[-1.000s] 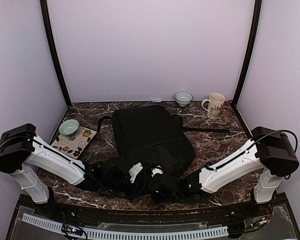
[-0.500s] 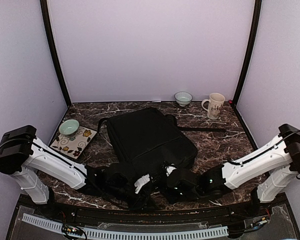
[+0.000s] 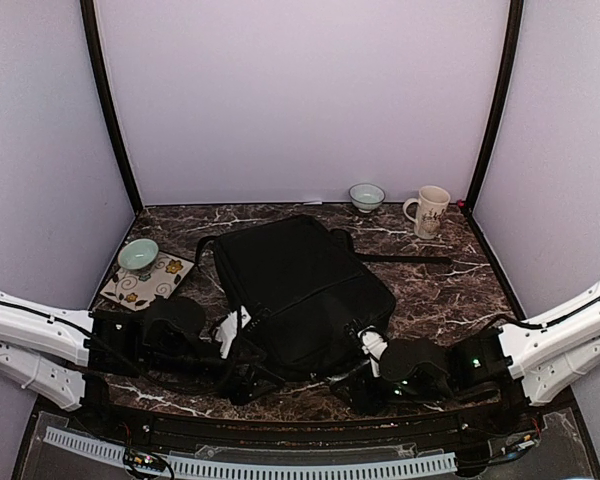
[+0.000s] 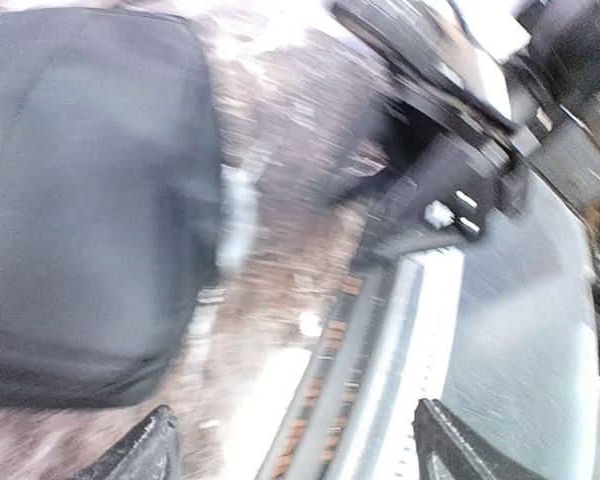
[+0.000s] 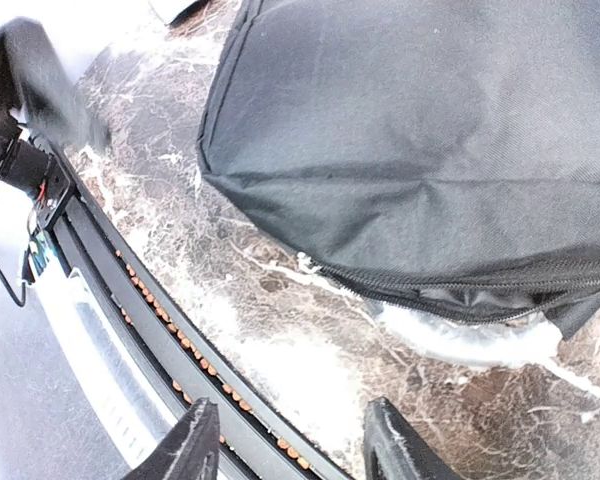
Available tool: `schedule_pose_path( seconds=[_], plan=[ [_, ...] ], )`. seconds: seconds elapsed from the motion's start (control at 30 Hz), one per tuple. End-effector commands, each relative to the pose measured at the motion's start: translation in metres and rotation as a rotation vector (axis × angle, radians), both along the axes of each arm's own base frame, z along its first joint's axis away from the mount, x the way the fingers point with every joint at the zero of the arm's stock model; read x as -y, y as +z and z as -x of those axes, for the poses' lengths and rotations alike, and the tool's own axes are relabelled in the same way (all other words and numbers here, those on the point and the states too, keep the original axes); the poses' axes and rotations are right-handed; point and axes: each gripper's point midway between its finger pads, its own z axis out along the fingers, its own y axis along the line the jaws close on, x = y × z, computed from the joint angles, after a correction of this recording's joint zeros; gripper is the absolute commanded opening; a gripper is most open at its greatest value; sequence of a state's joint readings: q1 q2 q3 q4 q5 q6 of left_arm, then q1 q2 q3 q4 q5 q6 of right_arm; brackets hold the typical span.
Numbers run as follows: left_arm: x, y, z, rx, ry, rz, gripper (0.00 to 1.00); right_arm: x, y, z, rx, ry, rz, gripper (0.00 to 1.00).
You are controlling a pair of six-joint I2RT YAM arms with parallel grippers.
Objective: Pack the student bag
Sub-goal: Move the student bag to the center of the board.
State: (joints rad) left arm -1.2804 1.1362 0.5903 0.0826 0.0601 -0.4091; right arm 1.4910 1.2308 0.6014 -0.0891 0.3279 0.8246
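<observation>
The student bag (image 3: 300, 290) is a large black fabric bag that lies flat in the middle of the marble table, with its strap (image 3: 410, 260) trailing to the right. My left gripper (image 3: 242, 340) is low at the bag's near left corner. In the blurred left wrist view it (image 4: 295, 455) stands open and empty over the table's front edge, with the bag (image 4: 90, 200) off to its left. My right gripper (image 3: 365, 352) is at the near right corner. It (image 5: 295, 450) is open with only marble between its fingers, just short of the bag (image 5: 430, 150) and its zipper seam (image 5: 460, 285).
A teal bowl (image 3: 138, 254) sits on a flowered book (image 3: 148, 280) at the left. At the back right stand a small bowl (image 3: 366, 196) and a cream mug (image 3: 428, 211). A black rail with a white strip (image 3: 280, 465) runs along the table's front edge.
Both grippers have opened and let go of the bag's near edge. Both arms have drawn back outward, left and right. The bag has swung slightly and settled flat.
</observation>
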Motion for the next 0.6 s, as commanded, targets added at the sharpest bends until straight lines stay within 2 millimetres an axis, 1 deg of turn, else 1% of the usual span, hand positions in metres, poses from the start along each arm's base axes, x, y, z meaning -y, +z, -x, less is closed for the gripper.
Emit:
schedule_pose_path(
  seconds=[0.0, 0.03, 0.07, 0.17, 0.23, 0.37, 0.47, 0.57],
  plan=[
    [-0.055, -0.018, -0.043, 0.155, 0.274, -0.147, 0.92, -0.010, 0.008, 0.002, 0.096, 0.007, -0.006, 0.52],
    [-0.063, -0.017, -0.050, 0.184, 0.319, -0.155, 0.96, -0.015, 0.010, 0.003, 0.119, 0.016, -0.008, 0.53],
    [-0.067, -0.015, -0.056, 0.212, 0.348, -0.161, 0.98, -0.019, 0.012, 0.005, 0.140, 0.022, -0.015, 0.54],
    [-0.073, -0.012, -0.071, 0.317, 0.398, -0.193, 0.99, -0.027, 0.015, 0.006, 0.185, 0.024, -0.021, 0.55],
    [-0.073, -0.015, -0.081, 0.387, 0.412, -0.245, 0.98, -0.029, 0.013, 0.005, 0.205, 0.012, -0.008, 0.55],
    [-0.060, -0.020, -0.089, 0.458, 0.388, -0.304, 0.96, -0.012, -0.004, -0.011, 0.239, -0.102, 0.050, 0.53],
    [-0.048, -0.019, -0.092, 0.508, 0.346, -0.315, 0.95, 0.000, -0.010, -0.020, 0.231, -0.181, 0.031, 0.53],
    [-0.040, -0.014, -0.094, 0.533, 0.315, -0.356, 0.93, 0.004, -0.014, -0.024, 0.191, -0.202, -0.003, 0.53]
  ],
)
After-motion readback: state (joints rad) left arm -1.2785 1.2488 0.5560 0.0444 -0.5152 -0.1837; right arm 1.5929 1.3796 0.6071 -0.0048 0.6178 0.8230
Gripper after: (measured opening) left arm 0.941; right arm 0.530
